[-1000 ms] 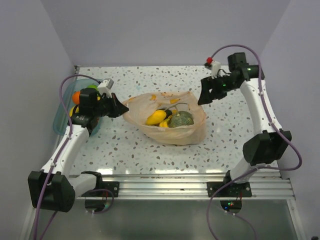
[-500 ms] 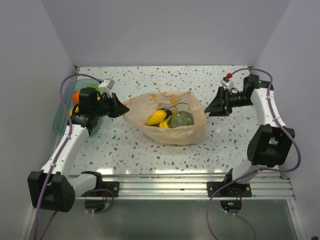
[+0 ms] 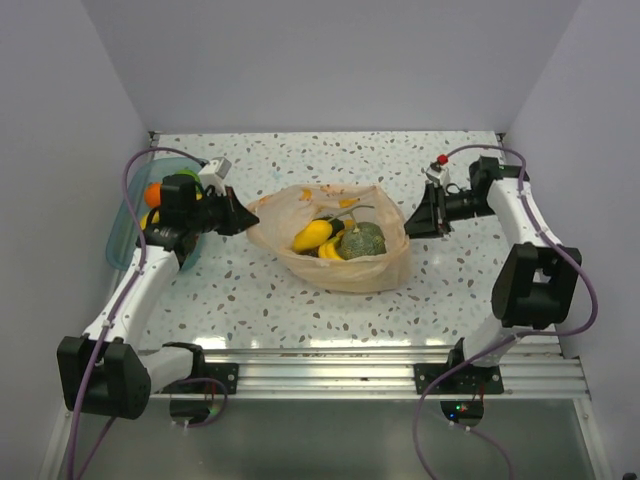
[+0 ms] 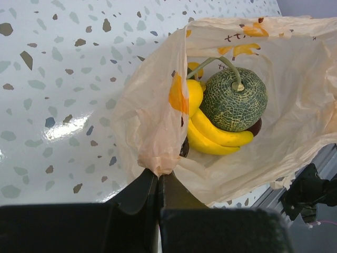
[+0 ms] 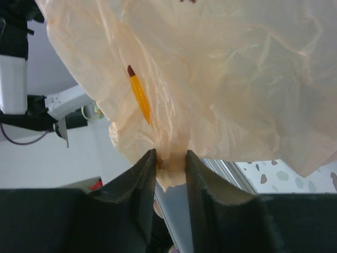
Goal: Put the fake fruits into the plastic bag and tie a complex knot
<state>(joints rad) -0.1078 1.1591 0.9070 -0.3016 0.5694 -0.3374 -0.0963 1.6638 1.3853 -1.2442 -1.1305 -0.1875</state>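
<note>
Risk: we are gripping plastic bag (image 3: 340, 270) rim, left hand (image 4: 158, 182) clamped shut on it, right hand (image 5: 171, 158) pinching opposite edge; overstretching could tear film.

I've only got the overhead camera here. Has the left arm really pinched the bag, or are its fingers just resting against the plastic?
Observer: Pinched. The left wrist camera shows the left fingers shut on a gathered fold of the bag at its rim.
Operator: And the right arm?
Observer: Its wrist camera shows the right fingers clamping a small tuck of the bag's edge, with a stub of plastic showing between them.
</note>
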